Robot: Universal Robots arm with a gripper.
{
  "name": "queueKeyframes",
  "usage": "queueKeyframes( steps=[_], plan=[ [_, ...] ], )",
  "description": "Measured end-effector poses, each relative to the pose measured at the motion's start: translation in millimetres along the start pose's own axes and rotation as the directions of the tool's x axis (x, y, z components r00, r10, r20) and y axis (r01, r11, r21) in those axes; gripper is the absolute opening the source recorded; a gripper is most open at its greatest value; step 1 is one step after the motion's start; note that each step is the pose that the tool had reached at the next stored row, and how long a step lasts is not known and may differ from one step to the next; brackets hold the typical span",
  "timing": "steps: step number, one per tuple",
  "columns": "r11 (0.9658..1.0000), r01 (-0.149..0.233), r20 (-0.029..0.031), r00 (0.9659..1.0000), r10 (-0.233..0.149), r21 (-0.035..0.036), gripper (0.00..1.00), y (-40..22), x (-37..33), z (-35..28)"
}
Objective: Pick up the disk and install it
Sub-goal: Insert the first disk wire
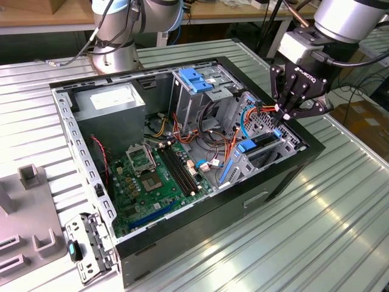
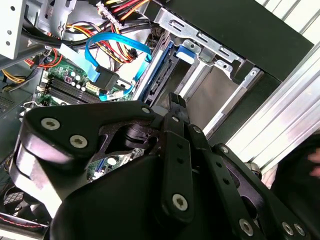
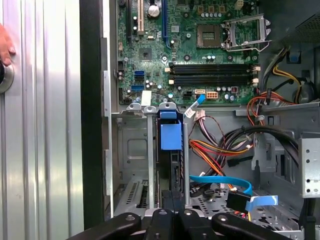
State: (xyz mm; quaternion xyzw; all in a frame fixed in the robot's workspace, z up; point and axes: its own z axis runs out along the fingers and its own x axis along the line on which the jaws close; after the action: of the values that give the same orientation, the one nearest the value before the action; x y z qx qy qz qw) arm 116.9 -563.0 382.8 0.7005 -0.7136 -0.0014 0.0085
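Claw (image 1: 285,114) above seated disk (image 3: 171,136)

The disk (image 1: 258,145) is a flat grey box with bright blue rails and a blue tab (image 3: 170,136). It stands on its thin edge inside a metal slot in the open computer case (image 1: 304,159). In the exterior view it sits at about 3 o'clock in the case, near the wall on the exterior view's right. In the second wrist view its blue rail (image 2: 159,62) runs along the slot.
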Motion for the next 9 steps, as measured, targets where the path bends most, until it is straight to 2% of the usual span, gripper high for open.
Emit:
queueKeyframes(
  steps=[3, 6, 7, 9],
  plan=[
    [0.9992, 0.040, -0.0005, 0.9992, -0.040, 0.0004, 0.11, 0.0, 0.0, 0.0],
    [0.9948, 0.101, -0.0014, 0.9948, -0.101, 0.0010, 0.11, -0.1, 0.0, 0.0],
    [0.9921, 0.126, -0.0019, 0.9921, -0.126, 0.0012, 0.11, -0.9, 0.0, -0.1],
    [0.9914, 0.131, -0.0020, 0.9914, -0.131, 0.0012, 0.11, -5.4, -0.8, -0.1]
  ],
)
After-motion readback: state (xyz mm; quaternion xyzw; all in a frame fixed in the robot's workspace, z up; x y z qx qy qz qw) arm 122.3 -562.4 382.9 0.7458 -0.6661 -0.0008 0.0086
